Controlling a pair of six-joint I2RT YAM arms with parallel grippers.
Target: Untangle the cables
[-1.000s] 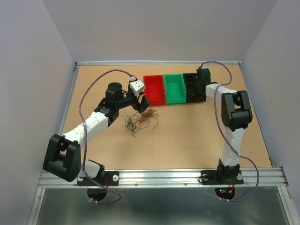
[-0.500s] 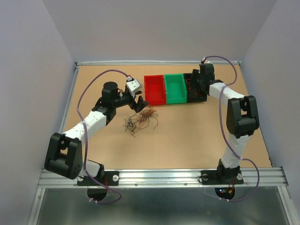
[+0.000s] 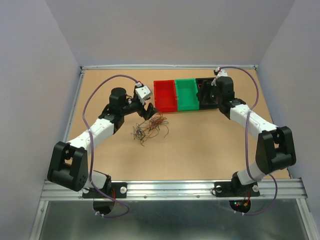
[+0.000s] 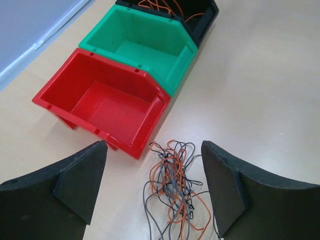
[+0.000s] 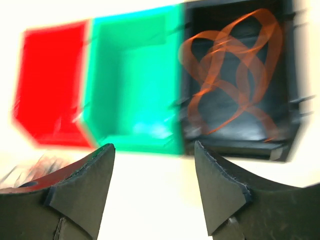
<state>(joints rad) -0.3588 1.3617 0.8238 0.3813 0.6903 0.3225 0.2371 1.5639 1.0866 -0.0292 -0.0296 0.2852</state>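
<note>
Jaws wide, the left gripper hangs over the cables tangled near the table's middle, likely to pick one; the right gripper, jaws apart and empty, faces orange cables in the black bin.

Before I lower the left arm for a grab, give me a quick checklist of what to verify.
1. Left gripper open, empty: ok.
2. Cable tangle lying between the left jaws in the wrist view: ok.
3. Right gripper open, holding nothing: ok.
4. Red bin and green bin empty: ok.
5. Orange cable fully inside black bin: cannot tell, view blurred.
6. Strands separated enough for a single pick: not ok, orange and dark strands interwoven.
</note>
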